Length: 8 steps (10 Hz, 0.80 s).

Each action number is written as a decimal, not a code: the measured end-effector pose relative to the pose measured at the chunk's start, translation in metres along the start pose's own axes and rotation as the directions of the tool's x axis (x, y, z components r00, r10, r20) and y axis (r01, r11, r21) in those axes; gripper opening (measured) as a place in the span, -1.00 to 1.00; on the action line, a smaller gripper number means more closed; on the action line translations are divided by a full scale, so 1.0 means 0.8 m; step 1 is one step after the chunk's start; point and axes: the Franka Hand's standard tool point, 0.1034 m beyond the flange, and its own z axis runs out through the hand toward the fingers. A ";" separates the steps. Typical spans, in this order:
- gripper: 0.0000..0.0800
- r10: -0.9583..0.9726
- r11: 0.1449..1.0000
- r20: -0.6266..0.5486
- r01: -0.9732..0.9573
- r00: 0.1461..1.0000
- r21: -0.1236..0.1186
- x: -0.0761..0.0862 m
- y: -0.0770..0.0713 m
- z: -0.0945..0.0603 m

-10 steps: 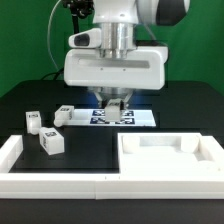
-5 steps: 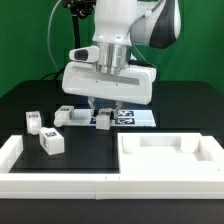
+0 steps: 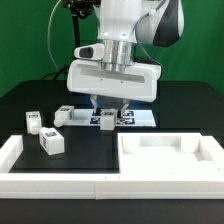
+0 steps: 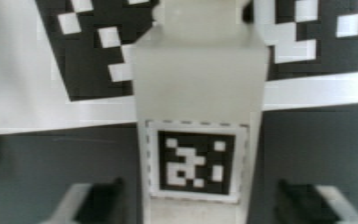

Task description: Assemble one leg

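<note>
Leg (image 4: 197,95) between fingers (image 4: 96,203), tag (image 4: 195,160) seemingly wordless

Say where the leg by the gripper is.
Mid-frame in the exterior view, the leg is in the gripper at the near edge of the marker board; other legs lie toward that view's left.

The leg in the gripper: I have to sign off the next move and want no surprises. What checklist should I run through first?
1. Leg seated between the fingers of the gripper: ok, both views show it centred and lying flat.
2. Tag on the leg readable by the wrist camera: ok.
3. Leg lifted off the marker board: no, it rests on the board.
4. Nearest loose leg out of the way: ok, it lies apart, to the exterior view's left.
5. Way to the tray-like part: ok, nothing stands between.
6. Grip firmness: none, the gripper is opening.
</note>
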 end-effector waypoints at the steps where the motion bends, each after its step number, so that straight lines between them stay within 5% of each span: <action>1: 0.26 0.006 1.000 0.025 -0.006 1.000 0.008 0.000 -0.004 0.003; 2: 0.54 0.017 0.999 0.101 -0.022 0.995 0.049 0.006 -0.027 -0.001; 3: 0.54 0.015 0.995 0.165 -0.031 0.986 0.090 0.025 -0.044 -0.011; 5: 0.62 0.036 0.992 0.223 -0.062 0.974 0.113 0.061 -0.045 -0.010; 8: 0.62 -0.032 0.991 0.454 -0.030 0.890 0.129 0.064 -0.044 -0.008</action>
